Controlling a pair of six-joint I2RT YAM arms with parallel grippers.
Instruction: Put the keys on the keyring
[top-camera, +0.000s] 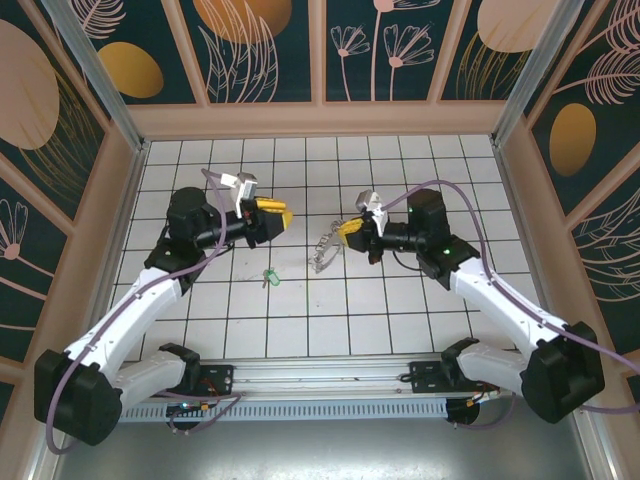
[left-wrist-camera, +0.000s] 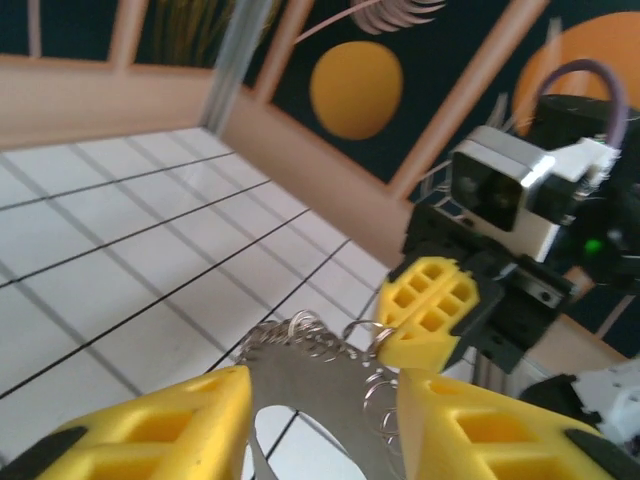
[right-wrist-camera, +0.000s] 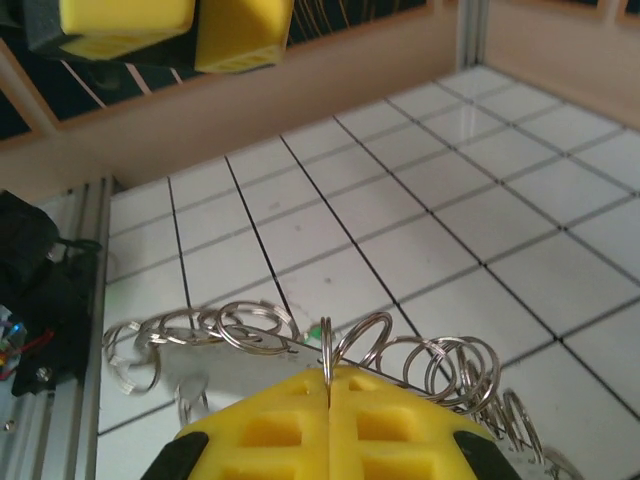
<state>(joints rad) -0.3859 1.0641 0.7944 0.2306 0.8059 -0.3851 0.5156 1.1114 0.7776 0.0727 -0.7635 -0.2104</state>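
Top external view is showing the left gripper (top-camera: 278, 214) hovering over the white tiled floor (top-camera: 300, 330), left of centre, with its yellow fingers pointing right. Left wrist view is showing those fingers (left-wrist-camera: 170, 425) standing apart with a clear gap between them, gripping nothing. Just nearer than that gripper, the keys (top-camera: 268, 276) are lying on a tile with their green tag showing, apart from both grippers and from the keyring (top-camera: 324, 252). Right of the keys, the keyring is hanging from the right gripper (top-camera: 350, 233); it is a flat grey band strung with many small wire rings (right-wrist-camera: 440, 365). Right wrist view is showing the right gripper's yellow pads (right-wrist-camera: 400, 430) pressing together, clamping one of those rings between them. Whether the keyring's low end is touching the floor cannot be told.
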